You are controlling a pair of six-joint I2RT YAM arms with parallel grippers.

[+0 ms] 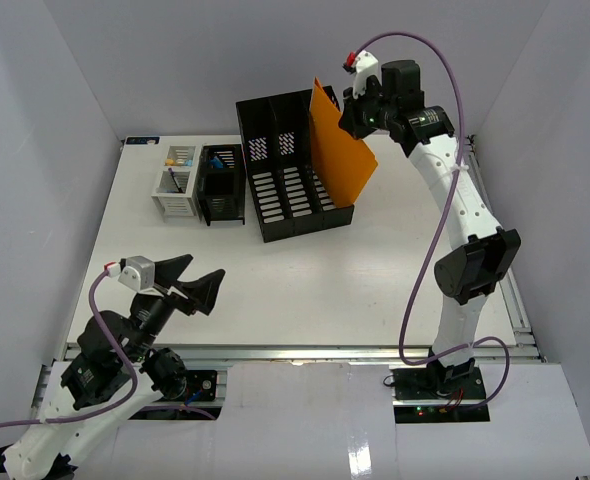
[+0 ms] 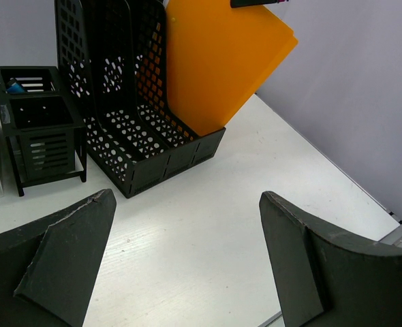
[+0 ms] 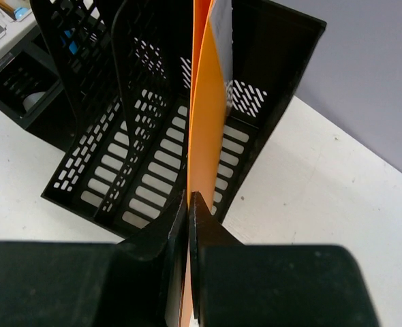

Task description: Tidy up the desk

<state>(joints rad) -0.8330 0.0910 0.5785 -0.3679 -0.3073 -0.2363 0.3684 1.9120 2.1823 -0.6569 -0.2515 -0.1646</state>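
Observation:
The desk (image 1: 375, 270) is a white tabletop with a metal rail along its front edge. An orange folder (image 1: 337, 150) stands tilted in the rightmost slot of a black three-slot file rack (image 1: 290, 170). My right gripper (image 1: 353, 100) is shut on the folder's top edge; in the right wrist view its fingertips (image 3: 189, 201) pinch the orange folder (image 3: 208, 122) above the rack (image 3: 146, 116). My left gripper (image 1: 197, 280) is open and empty, high over the desk's front left; the left wrist view shows it (image 2: 187, 259) with bare desk (image 2: 187, 225) between the fingers.
A black mesh organizer (image 1: 221, 183) and a white organizer (image 1: 178, 180) with small items stand left of the rack. Pale grey walls enclose the desk. The rack (image 2: 119, 102) and folder (image 2: 221, 61) show ahead in the left wrist view.

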